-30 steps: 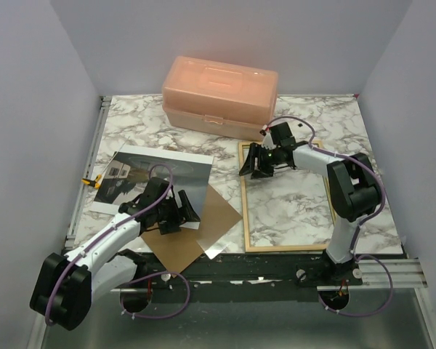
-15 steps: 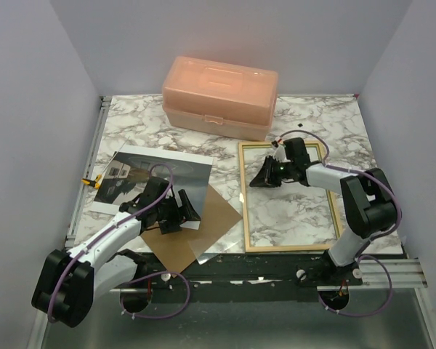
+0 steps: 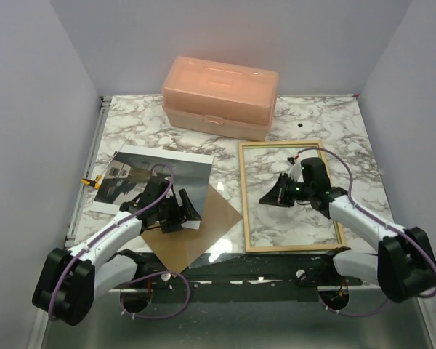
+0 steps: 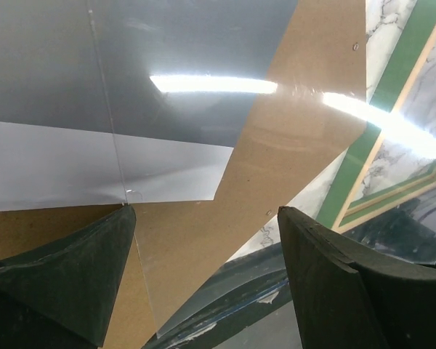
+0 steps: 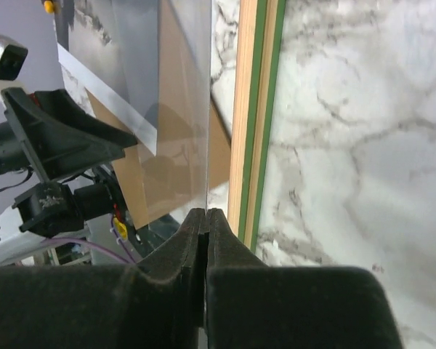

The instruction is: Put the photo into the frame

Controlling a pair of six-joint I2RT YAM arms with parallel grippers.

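Jaws together on the right gripper (image 3: pixel 267 198), inside the frame (image 3: pixel 244 211); left gripper (image 3: pixel 180 217) gapes over the backing board (image 3: pixel 214 214). Over at the frame's nine o'clock lies the photo (image 3: pixel 156 171); peach plastic box (image 3: pixel 219 94), lid down, at twelve.

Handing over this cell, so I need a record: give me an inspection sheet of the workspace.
Surface: marble table.
Job's things: photo flat at left; frame flat at right, no photo in it.
Clutter: brown board and clear sheet by photo; peach box at back; yellow clamp at left edge.
Grippers: left gripper open over board; right gripper shut, inside frame.
Cables: purple cables on both arms.
Surroundings: plain walls.
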